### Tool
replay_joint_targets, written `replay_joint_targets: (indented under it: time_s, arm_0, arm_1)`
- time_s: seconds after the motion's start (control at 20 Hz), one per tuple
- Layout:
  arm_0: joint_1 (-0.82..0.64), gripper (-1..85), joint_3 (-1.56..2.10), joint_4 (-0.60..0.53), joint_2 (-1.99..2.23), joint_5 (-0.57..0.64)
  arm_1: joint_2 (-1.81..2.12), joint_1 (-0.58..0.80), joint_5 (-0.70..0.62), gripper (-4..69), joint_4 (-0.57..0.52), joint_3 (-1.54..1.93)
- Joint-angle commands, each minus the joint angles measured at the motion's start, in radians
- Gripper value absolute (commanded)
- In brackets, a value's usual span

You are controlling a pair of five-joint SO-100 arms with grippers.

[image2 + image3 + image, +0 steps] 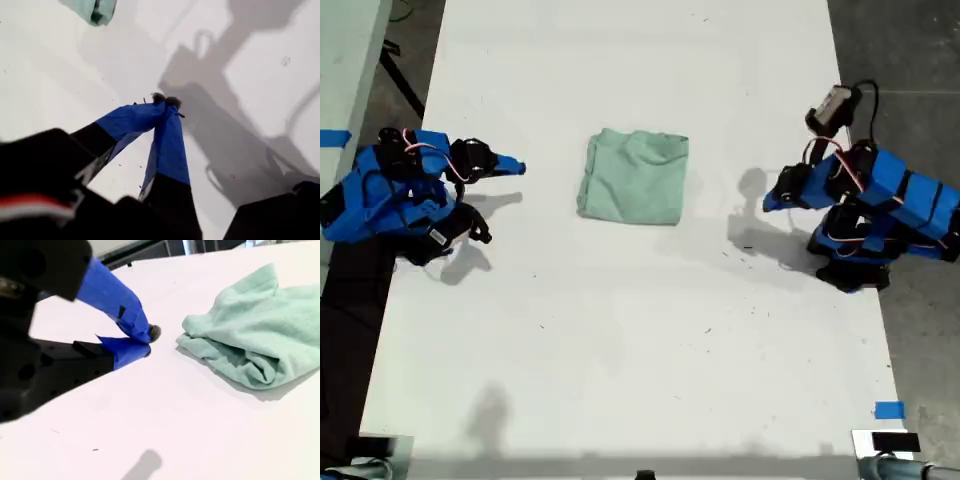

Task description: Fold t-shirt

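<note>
Exterior view, Desk: what fills the frame?

Photographer: A long white table (620,330) runs from top to bottom. One blue arm sits at each side edge. My first arm (885,205) is at the exterior view's right and my second arm (390,195) is at its left.

Desk: And the t-shirt?

Photographer: The t-shirt (635,178) lies folded into a compact, roughly square bundle, just above the frame's centre. It is between the two arms and touches neither.

Desk: The grippers?

Photographer: My first gripper (768,203) points down at bare table, right of the bundle. In the first wrist view its blue-taped jaws meet at the tips with nothing between them. My second gripper (518,168) reaches level toward the shirt from the left, near it but apart. The second wrist view shows its jaws pressed together, empty, just short of the thick folded edge.

Desk: Anything smaller?

Photographer: A strip of blue tape (888,410) lies at the lower right.
</note>
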Motion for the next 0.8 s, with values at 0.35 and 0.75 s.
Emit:
replay_joint_targets:
  time_s: [0.35, 0.75]
  arm_0:
    - [0.123, 3.3, 0.23, 0.049, 0.109, -0.117]
    - [0.207, 3.0, 0.232, 0.098, 0.107, -0.109]
  arm_1:
    - [-0.833, -0.103, -0.202, -1.1, -0.548, -0.566]
    - [-1.485, 0.015, -0.408, -1.1, -0.68, -1.189]
